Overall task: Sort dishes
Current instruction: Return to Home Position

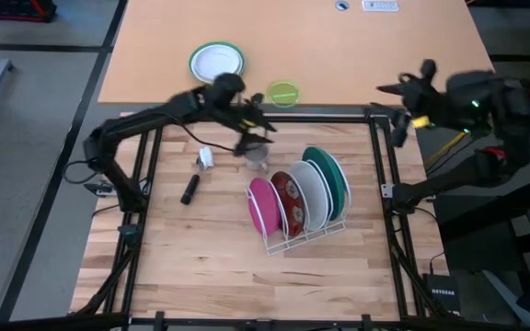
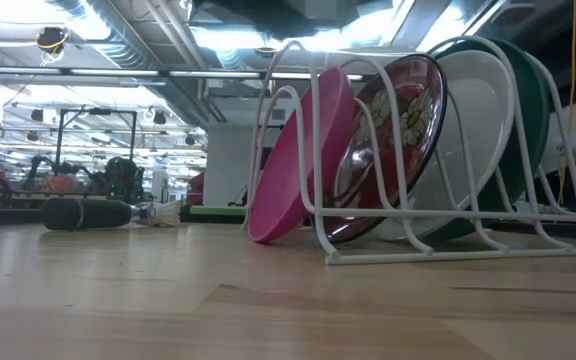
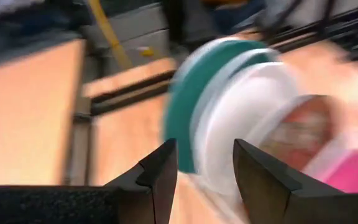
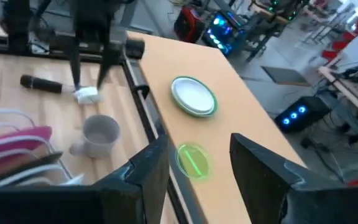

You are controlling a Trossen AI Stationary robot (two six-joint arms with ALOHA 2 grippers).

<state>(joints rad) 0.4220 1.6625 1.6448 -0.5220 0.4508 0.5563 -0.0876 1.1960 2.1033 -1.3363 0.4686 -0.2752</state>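
Observation:
Four plates stand on edge in a white wire rack [image 1: 302,234] in the middle of the table: pink [image 1: 261,204], dark red patterned [image 1: 288,196], white [image 1: 313,188] and teal-green [image 1: 334,175]. The low view shows them leaning in the rack's slots: pink [image 2: 298,160], red [image 2: 393,140], white [image 2: 478,130], teal [image 2: 533,100]. My left gripper [image 1: 260,129] is open and empty in the air, on the far side of the rack above a grey mug; its wrist view [image 3: 204,168] looks at the plates. My right gripper [image 1: 396,92] is open and empty over the frame's far right corner.
A grey mug [image 1: 256,156] stands on the far side of the rack. A black cylinder [image 1: 190,188] and a small white object [image 1: 205,158] lie to its left. A small green-rimmed white plate [image 1: 216,62] and a lime bowl [image 1: 283,93] sit beyond the black frame [image 1: 375,147].

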